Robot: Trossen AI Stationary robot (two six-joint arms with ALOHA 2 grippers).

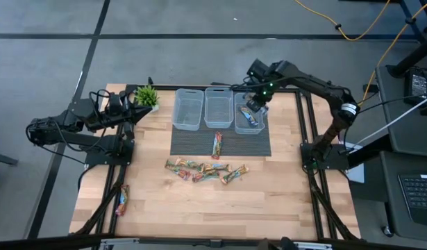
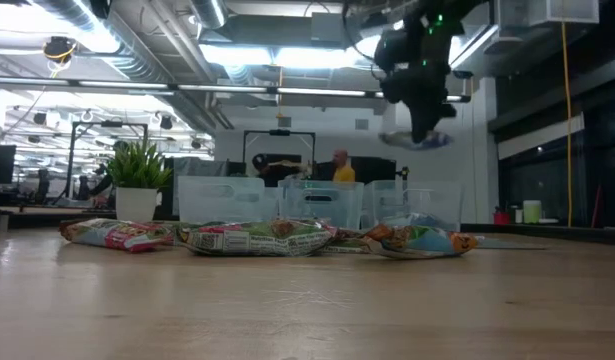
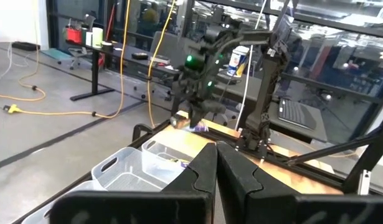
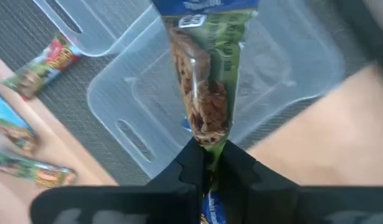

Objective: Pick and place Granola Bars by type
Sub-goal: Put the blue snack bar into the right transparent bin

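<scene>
My right gripper point(image 1: 255, 105) hangs over the rightmost of three clear bins point(image 1: 250, 111) and is shut on a blue-and-green bar point(image 4: 203, 74) point(image 2: 412, 138); the low view shows it high above the bins. A red-orange bar point(image 1: 216, 144) lies flat on the dark mat. Several more bars point(image 1: 206, 171) lie in a loose row on the wood, and one point(image 1: 121, 200) lies apart by the left edge. My left gripper point(image 3: 216, 163) is shut and parked at the table's left side point(image 1: 130, 114), touching nothing. My right gripper pinches the blue-and-green bar between its two fingers near its middle, and a good part sticks out on both sides of them. The fingers come from above, across the bar's length. The bar is lifted clear, over the rightmost bin.
A small potted plant point(image 1: 146, 96) stands at the far left corner beside the bins. The left point(image 1: 187, 110) and middle point(image 1: 219, 107) bins sit on the dark mat point(image 1: 189, 146). Bare wood point(image 1: 220, 208) lies near the table's front edge. A person sits in the room beyond point(image 2: 340, 165).
</scene>
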